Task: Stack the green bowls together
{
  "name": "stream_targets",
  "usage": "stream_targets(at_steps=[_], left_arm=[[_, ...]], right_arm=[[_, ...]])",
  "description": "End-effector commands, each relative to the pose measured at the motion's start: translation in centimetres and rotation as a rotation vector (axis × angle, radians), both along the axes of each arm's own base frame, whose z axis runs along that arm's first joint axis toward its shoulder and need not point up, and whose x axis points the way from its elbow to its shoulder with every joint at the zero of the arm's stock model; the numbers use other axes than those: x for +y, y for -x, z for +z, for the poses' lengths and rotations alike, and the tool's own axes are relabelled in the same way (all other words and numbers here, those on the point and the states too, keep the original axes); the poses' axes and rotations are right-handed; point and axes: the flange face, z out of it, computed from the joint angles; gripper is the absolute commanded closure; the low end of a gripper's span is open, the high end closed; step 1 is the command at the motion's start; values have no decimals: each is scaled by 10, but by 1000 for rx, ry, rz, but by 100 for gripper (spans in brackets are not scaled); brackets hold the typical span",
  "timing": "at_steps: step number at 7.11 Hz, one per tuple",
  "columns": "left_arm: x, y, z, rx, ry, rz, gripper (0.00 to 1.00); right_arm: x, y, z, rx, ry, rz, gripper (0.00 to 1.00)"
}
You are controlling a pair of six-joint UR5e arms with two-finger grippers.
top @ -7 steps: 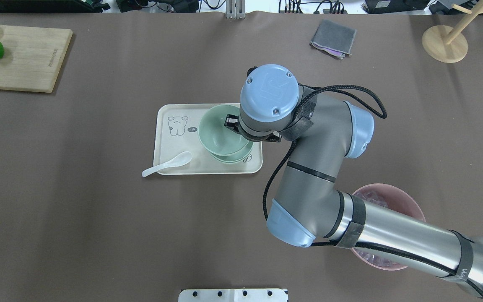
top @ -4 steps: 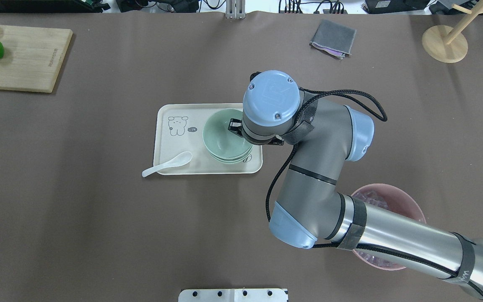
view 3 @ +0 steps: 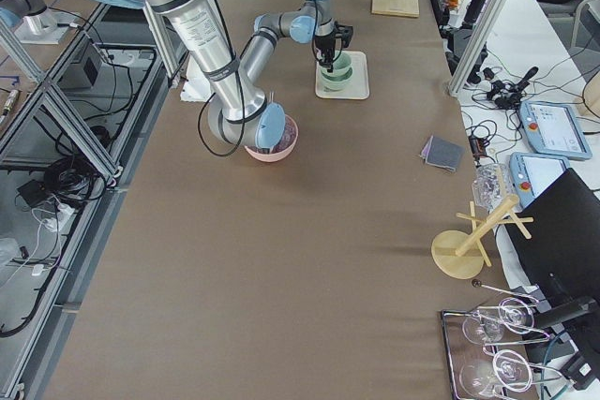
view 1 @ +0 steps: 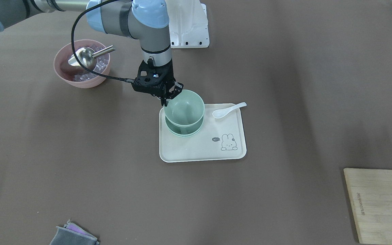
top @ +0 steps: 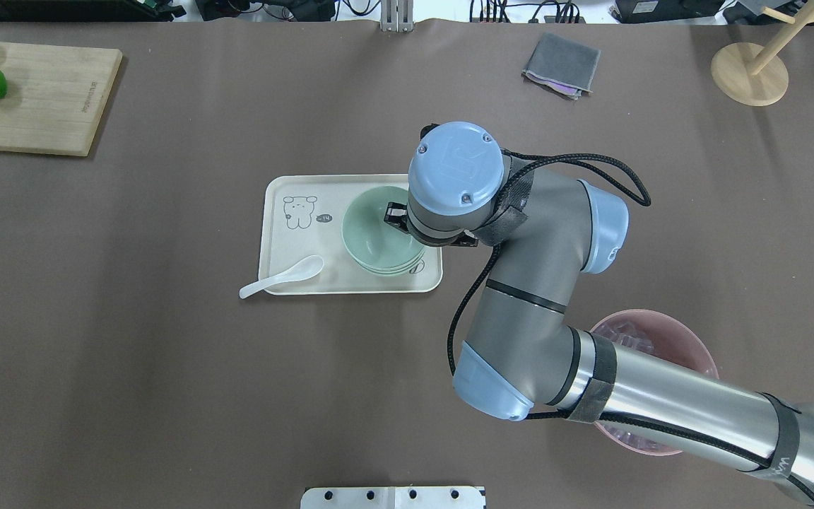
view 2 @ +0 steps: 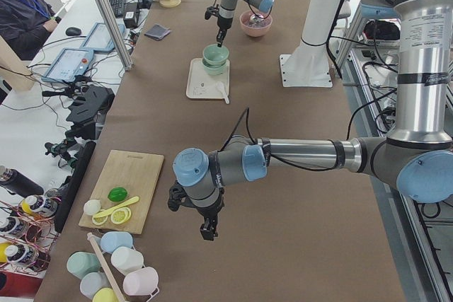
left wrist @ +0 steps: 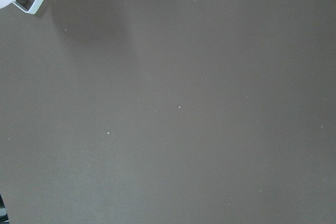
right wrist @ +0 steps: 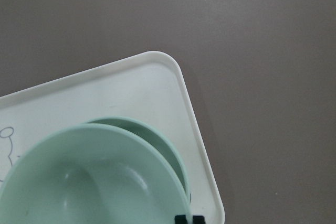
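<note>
My right claw (view 1: 168, 97) is pinching the rim of the top green bowl (view 1: 186, 108), on the side toward my right-hand edge of the counter, with one finger inside the wall and one outside as far as I can judge. That bowl sits in the lower green bowls (view 1: 183, 132) with its rim standing proud of theirs, so the stack looks all but made. The stack stands on the cream tray (view 1: 199, 151) near the middle of the counter, at the tray's end toward my right-hand edge; a white spoon (view 1: 228, 109) lies over the tray's other end, well apart from the bowls.

To finish well, I judge I should see the top bowl level and centred before letting go; spread the fingers only a little, so the inner one does not drag the wall; then rise straight up, since a sideways pull could tip the light bowls or shift the tray.

My left claw (view 2: 207, 230) hangs over bare counter toward my left-hand edge; it is spread wide.
</note>
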Motion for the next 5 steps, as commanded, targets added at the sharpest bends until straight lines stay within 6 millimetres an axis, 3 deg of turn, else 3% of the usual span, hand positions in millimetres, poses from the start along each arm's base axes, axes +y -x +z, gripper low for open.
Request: stream_targets(at_steps=[1,5], left_arm=[[0,-1,2,2,4,1,1],[0,0,2,2,3,1,1]], right_arm=[[-1,2,0,3,2,1,100],[-3,5,2,9,5,-1,100]])
